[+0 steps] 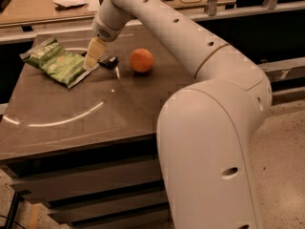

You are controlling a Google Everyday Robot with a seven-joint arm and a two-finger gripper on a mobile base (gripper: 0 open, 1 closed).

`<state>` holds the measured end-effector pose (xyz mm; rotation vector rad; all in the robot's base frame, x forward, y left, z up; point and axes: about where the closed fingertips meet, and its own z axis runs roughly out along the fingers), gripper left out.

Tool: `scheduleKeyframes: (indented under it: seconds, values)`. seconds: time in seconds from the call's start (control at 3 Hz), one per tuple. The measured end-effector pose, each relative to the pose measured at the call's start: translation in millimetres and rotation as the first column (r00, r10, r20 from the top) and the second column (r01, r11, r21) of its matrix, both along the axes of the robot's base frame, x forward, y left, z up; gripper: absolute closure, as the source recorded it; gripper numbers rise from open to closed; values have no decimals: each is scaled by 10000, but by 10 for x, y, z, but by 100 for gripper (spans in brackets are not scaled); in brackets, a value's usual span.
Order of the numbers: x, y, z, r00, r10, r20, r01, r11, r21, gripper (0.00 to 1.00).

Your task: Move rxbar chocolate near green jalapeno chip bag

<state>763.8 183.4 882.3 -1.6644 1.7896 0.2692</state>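
Note:
The rxbar chocolate [108, 60] is a small dark bar lying flat on the table, just right of the green jalapeno chip bag [53, 61]. The chip bag lies flat at the table's back left. My gripper [93, 55] hangs from the arm over the chip bag's right edge, just left of the bar. The bar lies beside the gripper, not inside it.
An orange ball [141, 60] sits on the table right of the bar. The brown table [95, 113] has a pale curved streak at the front left. My arm's large white links fill the right side. A cluttered desk [43, 6] stands behind.

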Motion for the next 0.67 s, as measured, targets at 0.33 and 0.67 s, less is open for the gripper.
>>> scheduleKeyframes:
  seconds: [0.33,0.67]
  values:
    - [-6,15,178,9991,405,-78,-408,9982,-431,0]
    - [-1,-51,456,9987,504,114,-493,9954,-822,0]
